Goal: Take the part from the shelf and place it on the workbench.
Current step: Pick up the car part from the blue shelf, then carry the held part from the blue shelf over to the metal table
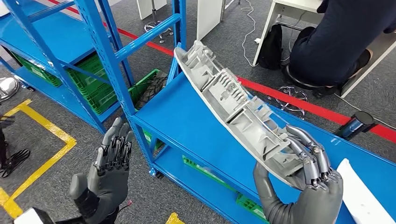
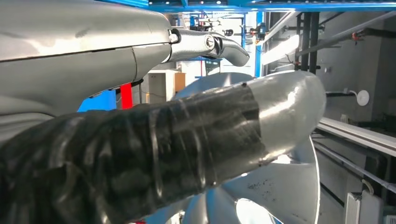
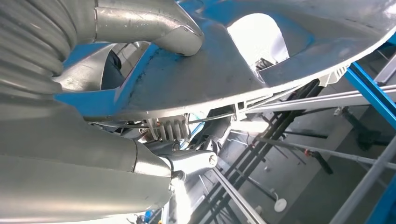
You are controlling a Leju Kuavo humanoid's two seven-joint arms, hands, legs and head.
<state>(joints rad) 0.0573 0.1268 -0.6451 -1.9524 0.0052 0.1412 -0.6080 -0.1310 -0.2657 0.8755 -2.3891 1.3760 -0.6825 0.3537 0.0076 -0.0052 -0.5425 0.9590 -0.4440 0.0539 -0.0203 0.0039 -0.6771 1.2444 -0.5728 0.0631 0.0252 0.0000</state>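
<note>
The right hand (image 1: pixel 299 186) is low on the right side of the head view. Its palm faces away from the head camera. Its thumb pokes up on one side and its fingers (image 1: pixel 314 158) curl over the top on the other side. Between them it holds one end of the long grey part (image 1: pixel 233 105), which sticks up and away from it at a slant.

The left hand (image 1: pixel 108 172) is low on the left side. It is raised, with its fingers (image 1: pixel 116 144) pointing up and close together. There is nothing in it.
</note>
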